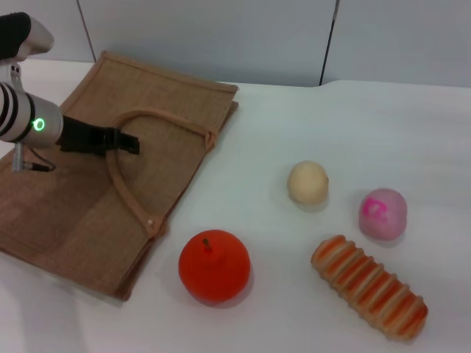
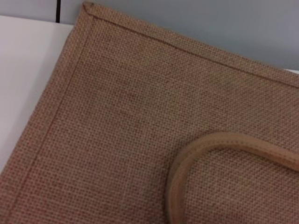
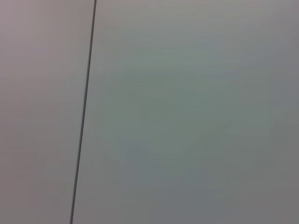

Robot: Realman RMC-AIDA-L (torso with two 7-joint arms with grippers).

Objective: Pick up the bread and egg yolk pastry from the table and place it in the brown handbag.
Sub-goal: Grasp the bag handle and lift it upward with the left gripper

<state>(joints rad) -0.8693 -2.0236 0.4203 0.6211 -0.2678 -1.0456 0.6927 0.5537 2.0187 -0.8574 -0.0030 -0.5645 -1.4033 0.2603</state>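
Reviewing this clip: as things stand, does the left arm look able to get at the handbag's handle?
Probably yes. The left gripper hangs over the brown handbag, right at the upper handle loop, with nothing lying between them. The bag lies flat on the table.

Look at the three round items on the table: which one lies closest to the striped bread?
The pink ball with the magenta mark. It sits just above the bread, while the egg yolk pastry and the orange fruit lie farther off.
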